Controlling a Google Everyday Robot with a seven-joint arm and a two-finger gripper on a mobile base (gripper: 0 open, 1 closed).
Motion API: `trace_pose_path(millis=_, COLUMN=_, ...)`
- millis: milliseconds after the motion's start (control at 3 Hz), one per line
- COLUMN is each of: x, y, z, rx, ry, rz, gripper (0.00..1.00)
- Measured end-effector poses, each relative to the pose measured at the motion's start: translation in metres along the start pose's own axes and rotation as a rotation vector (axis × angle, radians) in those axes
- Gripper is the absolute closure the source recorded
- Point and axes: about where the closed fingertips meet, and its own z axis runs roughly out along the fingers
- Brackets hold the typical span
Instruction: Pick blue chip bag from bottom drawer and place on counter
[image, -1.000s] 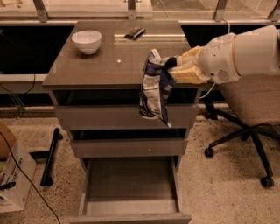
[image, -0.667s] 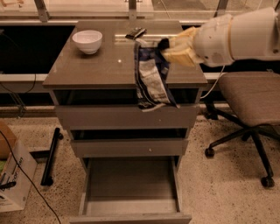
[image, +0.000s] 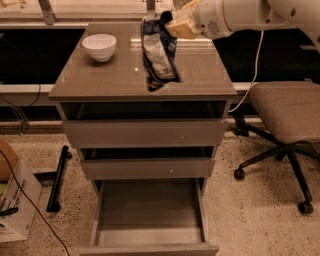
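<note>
My gripper (image: 169, 26) is shut on the top of the blue chip bag (image: 159, 55), a crinkled dark blue foil bag with white and silver patches. The bag hangs down from the gripper above the middle of the glossy grey-brown counter (image: 100, 77); its lower end is near the counter's front edge. Whether it touches the top I cannot tell. The arm reaches in from the upper right. The bottom drawer (image: 150, 210) is pulled out below, with a bare grey floor.
A white bowl (image: 99, 46) stands at the counter's back left. Two upper drawers (image: 145, 132) are slightly open. An office chair (image: 287, 117) stands to the right. A cardboard box (image: 15, 200) and a cable lie on the floor at left.
The gripper has carried the bag up, back and to the left, from in front of the counter's right edge to over the counter's middle. The view has not shifted.
</note>
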Motion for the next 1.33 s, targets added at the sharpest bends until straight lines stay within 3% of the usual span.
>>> trace_pose_path(millis=333, x=0.029, y=-0.052, z=0.06, rx=0.019, ry=0.068, rz=0.104, gripper=1.0)
trace_pose_path(millis=667, x=0.063, y=-0.087, z=0.097, rx=0.046, ry=0.122, rz=0.18, gripper=1.0)
trace_pose_path(millis=1333, x=0.06, y=-0.096, z=0.098, rx=0.06, ry=0.111, rz=0.181, gripper=0.5)
